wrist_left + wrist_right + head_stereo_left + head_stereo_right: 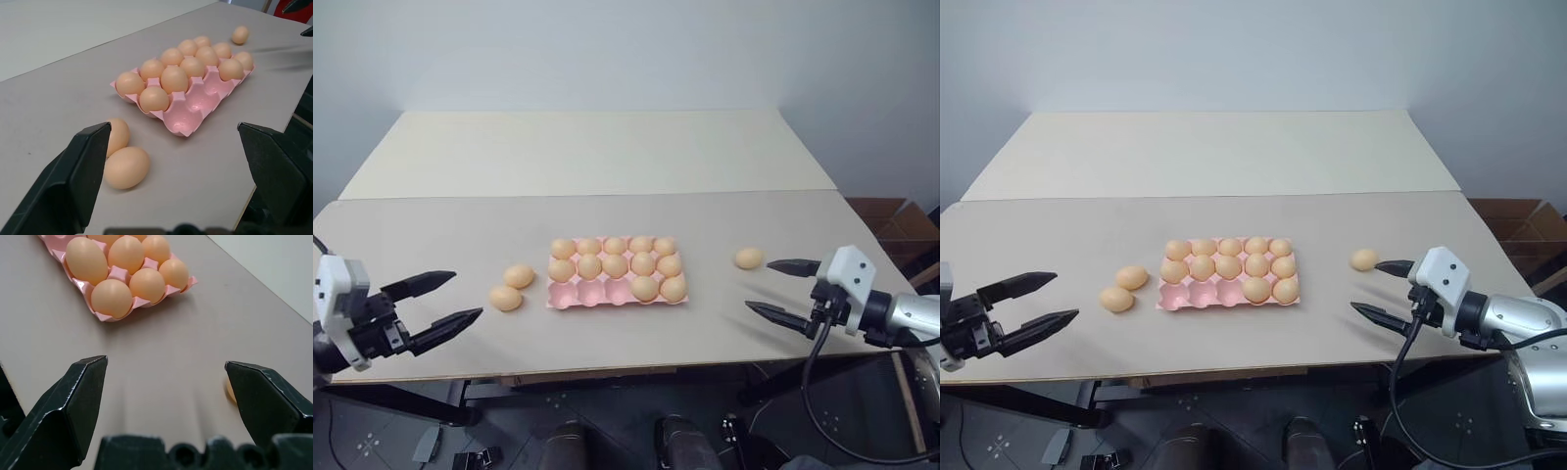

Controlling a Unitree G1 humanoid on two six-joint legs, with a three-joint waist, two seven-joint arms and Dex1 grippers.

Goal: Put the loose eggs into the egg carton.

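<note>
The left gripper (pixel 455 299), two black tapered fingers on a white and black wrist, hangs over the near left part of the table with its fingers spread wide and nothing between them. The right gripper (pixel 782 287), built alike, hangs at the near right, fingers also spread and empty.

Three loose pale orange-tan oval eggs lie on the beige table top (pixel 460 230): two touching each other (pixel 513 288) just left of the carton and just past the left fingertips, and one alone (pixel 749 258) right of the carton, near the right gripper's far fingertip.

The flat pink moulded egg carton (pixel 617 271) sits mid-table, between the grippers. It holds twelve eggs: five in the far row, five in the middle row, two at the right end of the near row. Three near cups on its left stand empty.

The left wrist view shows the glossy hollow of those empty cups (pixel 193 105) and the pair of eggs pressed together. The right wrist view catches the lone egg (pixel 230 389) as a sliver behind one finger.
</note>
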